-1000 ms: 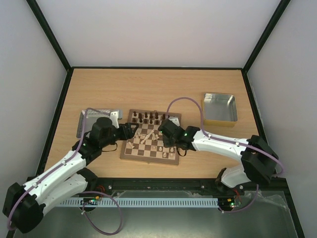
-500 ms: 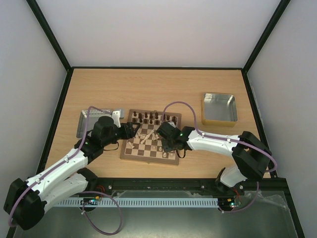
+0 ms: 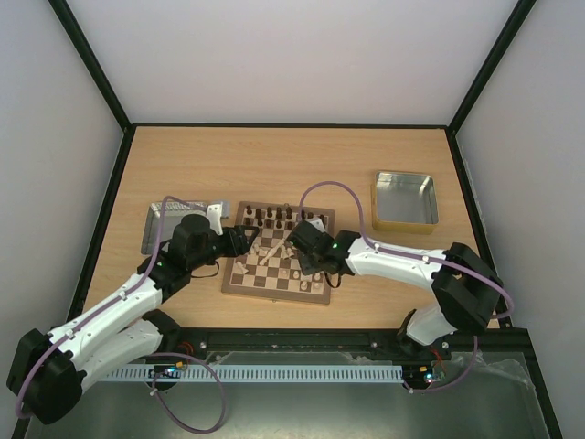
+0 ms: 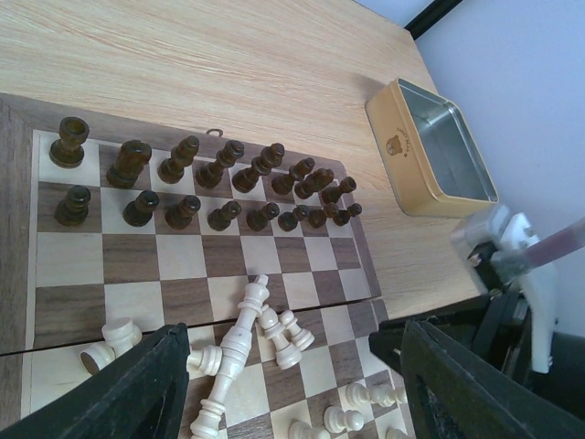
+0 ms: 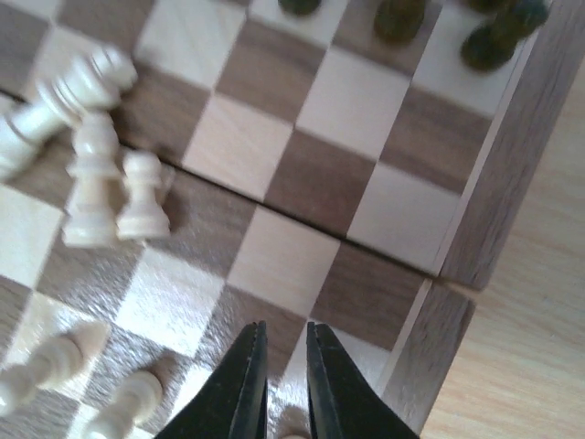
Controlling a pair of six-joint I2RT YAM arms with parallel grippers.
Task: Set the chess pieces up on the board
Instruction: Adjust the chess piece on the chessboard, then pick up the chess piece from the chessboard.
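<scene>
The board [image 3: 274,294] lies at the table's middle, also in the left wrist view [image 4: 14,229] and the right wrist view [image 5: 512,183]. Several cream chess pieces [image 4: 251,320] lie toppled in a heap on its middle squares; others lie near its front rows [image 4: 343,419]. My left gripper [image 4: 292,393] is open and empty, low over the board's left part [image 3: 245,240]. My right gripper [image 3: 297,247] hangs over the board's right squares near the border; its fingers [image 5: 247,384] are nearly closed on a small cream chess piece [image 5: 292,434], which barely shows.
Dark brown chessmen [image 4: 210,174] stand in two rows along the board's far side. A yellow metal tin [image 3: 405,199] stands open to the right of the board, also in the left wrist view [image 4: 439,151]. A shiny metal tray [image 3: 169,224] lies left of the board, partly under my left arm.
My right gripper has shifted a little left and farther over the board. My left arm edged slightly toward the board, then held still.
</scene>
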